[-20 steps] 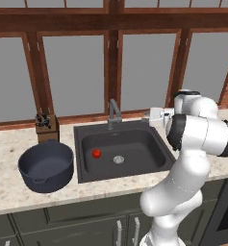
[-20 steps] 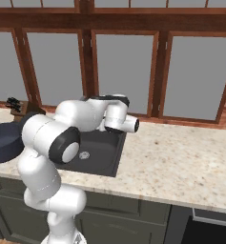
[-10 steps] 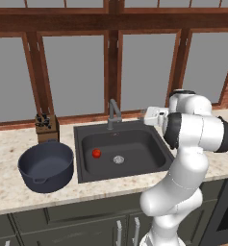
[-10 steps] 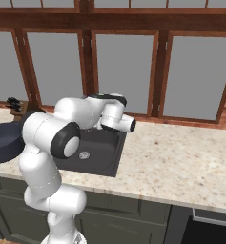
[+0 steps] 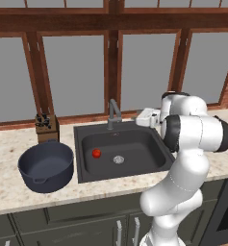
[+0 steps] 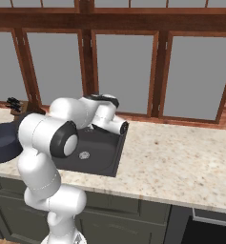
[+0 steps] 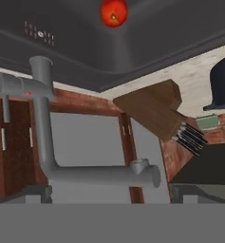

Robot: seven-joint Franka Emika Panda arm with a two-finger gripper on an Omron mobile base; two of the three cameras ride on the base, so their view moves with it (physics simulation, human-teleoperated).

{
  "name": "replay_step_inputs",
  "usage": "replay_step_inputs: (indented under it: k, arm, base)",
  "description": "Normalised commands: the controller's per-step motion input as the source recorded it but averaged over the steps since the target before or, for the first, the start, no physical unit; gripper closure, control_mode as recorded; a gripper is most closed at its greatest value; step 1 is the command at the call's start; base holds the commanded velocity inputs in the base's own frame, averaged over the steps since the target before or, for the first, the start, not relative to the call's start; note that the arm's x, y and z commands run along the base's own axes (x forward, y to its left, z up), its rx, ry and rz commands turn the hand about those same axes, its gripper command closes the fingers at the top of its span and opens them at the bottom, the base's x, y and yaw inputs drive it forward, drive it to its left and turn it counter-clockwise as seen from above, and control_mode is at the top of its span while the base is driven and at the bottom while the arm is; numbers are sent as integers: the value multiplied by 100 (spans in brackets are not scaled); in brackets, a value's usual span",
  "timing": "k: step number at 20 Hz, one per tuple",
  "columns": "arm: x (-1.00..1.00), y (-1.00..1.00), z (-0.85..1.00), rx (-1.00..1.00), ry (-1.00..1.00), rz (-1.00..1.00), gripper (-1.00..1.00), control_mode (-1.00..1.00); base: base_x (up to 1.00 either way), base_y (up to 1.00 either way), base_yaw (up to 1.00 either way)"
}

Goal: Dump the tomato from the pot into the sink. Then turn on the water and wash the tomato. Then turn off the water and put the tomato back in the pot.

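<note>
1. In the left base view the tomato [image 5: 96,153] lies on the floor of the sink [image 5: 156,146], left of the drain [image 5: 118,159], a little below the frame's middle.
2. The pot [image 5: 45,166] stands upright on the tabletop [image 5: 5,185] at the left of that frame, just beside the sink's left rim.
3. A knife block [image 5: 47,128] stands behind the pot, against the window sill.
4. The faucet [image 5: 114,113] rises at the sink's back rim, near the frame's centre.
5. The pincer [image 5: 140,116] is released, jaws wide apart with nothing between them; it sits just right of the faucet, over the sink's back right edge.
6. In the hand view, rolled upside down, the tomato [image 7: 114,12] is at the top centre, the faucet [image 7: 42,137] at left, the knife block [image 7: 156,111] at right of centre, the pot [image 7: 222,85] at the right edge.
</note>
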Motion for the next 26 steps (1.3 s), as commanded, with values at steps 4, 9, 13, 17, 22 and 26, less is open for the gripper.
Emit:
replay_step_inputs:
  k: [4,9,13,17,22,26]
  arm:
    - [11,3,-19,0,0,-9,-100,-100]
    - [22,0,-18,0,0,-6,-100,-100]
    - [38,0,-17,0,0,-4,-100,-100]
    - [41,0,-19,0,0,-2,-100,-100]
    - [21,0,-15,0,0,-2,-100,-100]
    - [33,0,-13,0,0,-2,-100,-100]
  base:
    - [0,0,0]
    - [0,0,0]
    - [0,0,0]
    - [0,0,0]
    - [0,0,0]
    - [0,0,0]
